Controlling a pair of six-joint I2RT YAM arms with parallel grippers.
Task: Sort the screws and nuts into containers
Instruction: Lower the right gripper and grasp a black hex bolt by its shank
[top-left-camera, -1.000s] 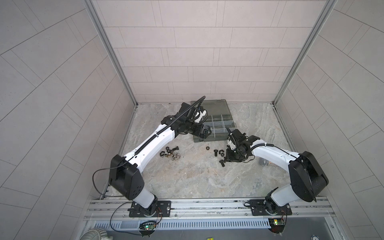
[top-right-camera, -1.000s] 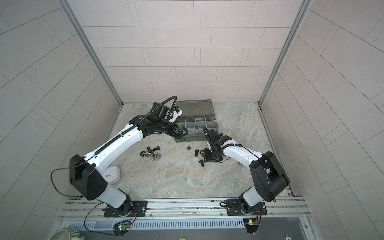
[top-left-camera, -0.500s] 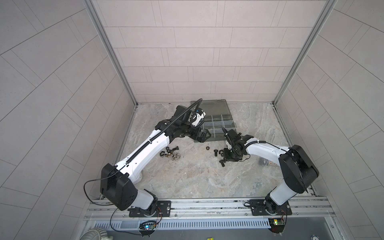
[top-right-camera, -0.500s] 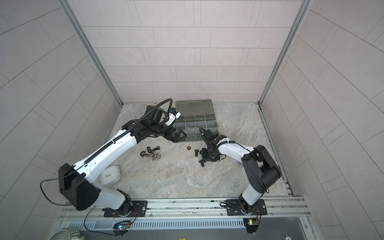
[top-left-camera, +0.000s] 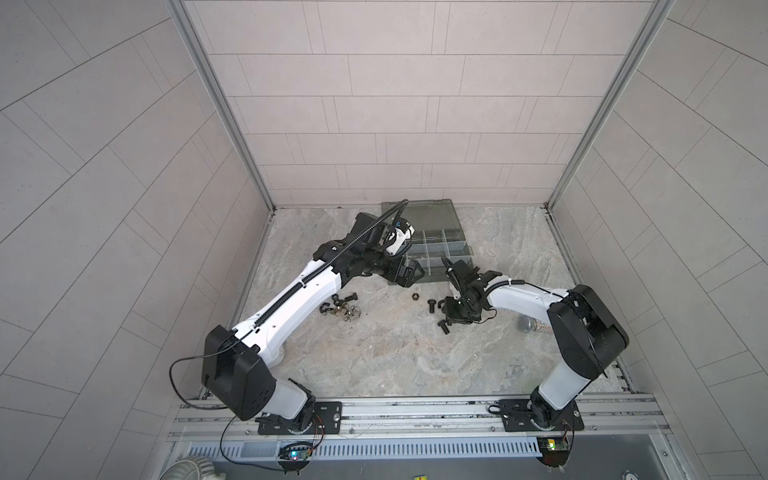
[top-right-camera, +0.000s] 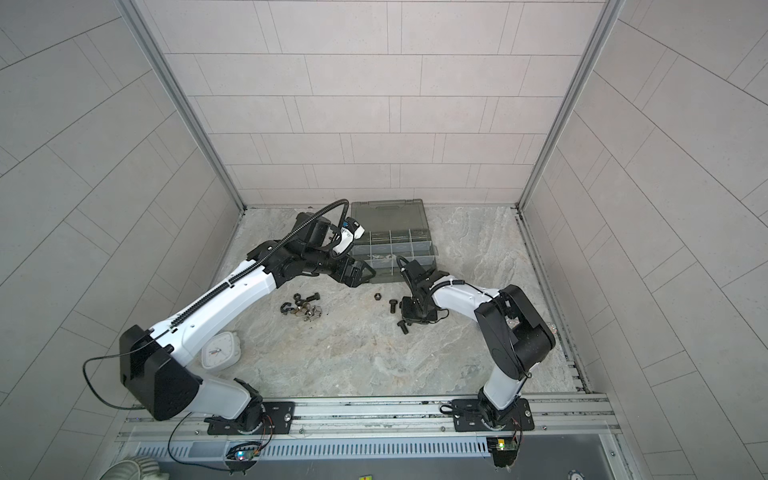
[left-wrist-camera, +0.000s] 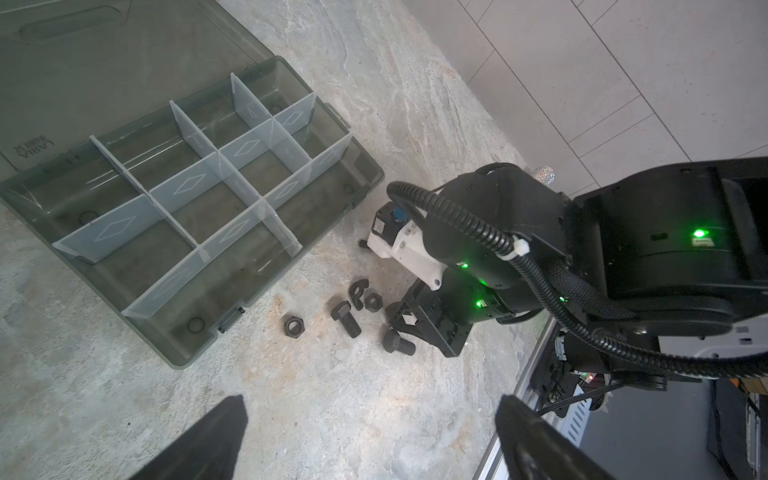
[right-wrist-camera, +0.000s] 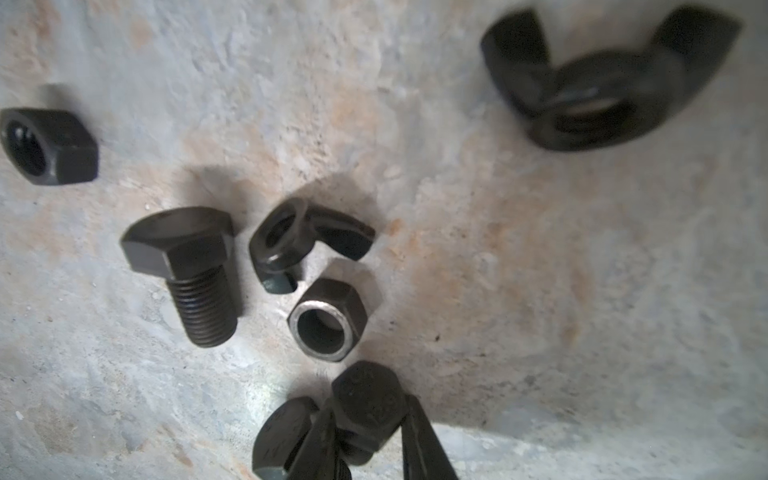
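Now low over the marbled grey floor, the right gripper has drawn its jaws in over the past second and pinches the wide head of a small black hex-headed bolt, a finger pressed to each side; whether the bolt has left the floor cannot be told. Just beside it lie a second black bolt, a black hexagonal nut and a black winged nut, all near the front of the smoky-grey translucent plastic organizer case, whose pale-divided compartments look empty. The left gripper has eased slightly back toward the case's near corner and hangs with jaws spread wide, holding nothing, while a separate heap of black and silvery hardware waits beside its arm. The sorting appears barely begun: the likely next move is to lift this bolt and carry it to a compartment.
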